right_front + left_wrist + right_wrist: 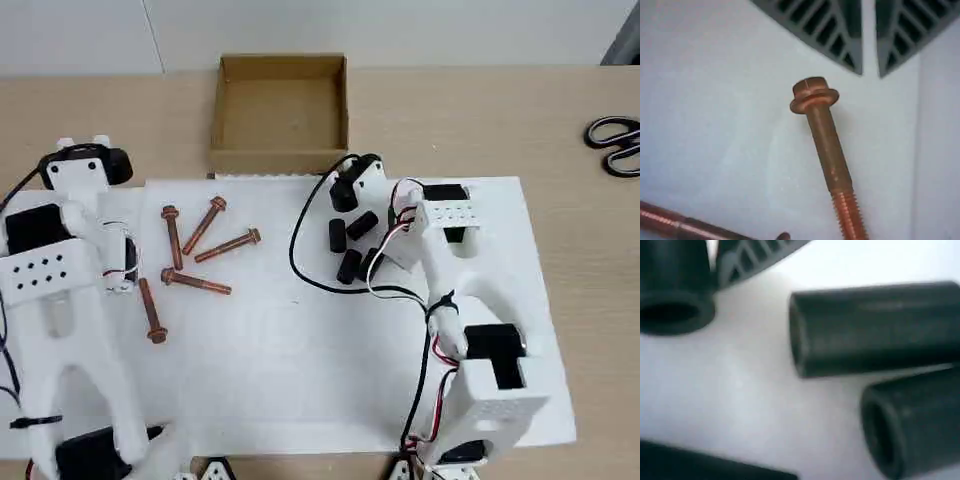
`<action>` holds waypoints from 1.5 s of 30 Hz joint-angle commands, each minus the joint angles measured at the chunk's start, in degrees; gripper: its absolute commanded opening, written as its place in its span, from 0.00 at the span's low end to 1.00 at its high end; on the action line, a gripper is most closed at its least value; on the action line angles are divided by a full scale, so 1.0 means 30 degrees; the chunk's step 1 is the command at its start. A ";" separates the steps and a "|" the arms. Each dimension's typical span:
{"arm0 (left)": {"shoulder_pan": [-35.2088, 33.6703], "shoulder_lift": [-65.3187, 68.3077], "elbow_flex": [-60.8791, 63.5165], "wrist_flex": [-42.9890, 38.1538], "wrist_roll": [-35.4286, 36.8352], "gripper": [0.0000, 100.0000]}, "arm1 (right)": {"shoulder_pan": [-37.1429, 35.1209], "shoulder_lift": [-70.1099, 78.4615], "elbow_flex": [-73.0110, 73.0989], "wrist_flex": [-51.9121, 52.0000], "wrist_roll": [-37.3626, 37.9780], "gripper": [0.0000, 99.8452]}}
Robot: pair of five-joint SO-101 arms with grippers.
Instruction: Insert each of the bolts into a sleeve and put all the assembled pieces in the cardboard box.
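Pale wood table (560,110) on my feed, with a white foam sheet (290,360) laid over it. Five coppery bolts (196,283) lie scattered by my left arm, with flanged heads and threaded tips. The left hand (870,72) hovers over one, its ribbed grey fingers (840,35) nearly together and gripping nothing. Matte black tubular sleeves (349,265) cluster by the right hand (348,192); apart or together, I can't tell. A black cable (295,250) loops beside them. The open cardboard box (275,160) sits beyond the foam.

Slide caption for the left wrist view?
Left gripper by the head of a copper-coloured flanged bolt on white foam sheet; second copper bolt nearby.
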 commanded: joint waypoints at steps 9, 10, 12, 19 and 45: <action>-0.0117 -0.0176 -0.0689 0.0176 0.0029 0.01 | 0.0190 0.2505 -0.2374 0.0484 0.0000 0.01; -0.0117 -0.0176 -0.0689 0.0176 0.0029 0.01 | 0.0190 0.2476 -0.2462 0.0601 -0.0176 0.01; -0.0117 -0.0176 -0.0689 0.0176 0.0029 0.01 | 0.0190 0.2418 -0.2491 0.0835 -0.1026 0.01; -0.0117 -0.0176 -0.0689 0.0176 0.0029 0.01 | 0.0220 0.2388 -0.2784 0.2857 -0.4249 0.01; -0.0029 -0.0176 -0.0689 0.0176 0.0615 0.01 | 0.1421 0.0747 -0.9582 1.0740 -0.9993 0.01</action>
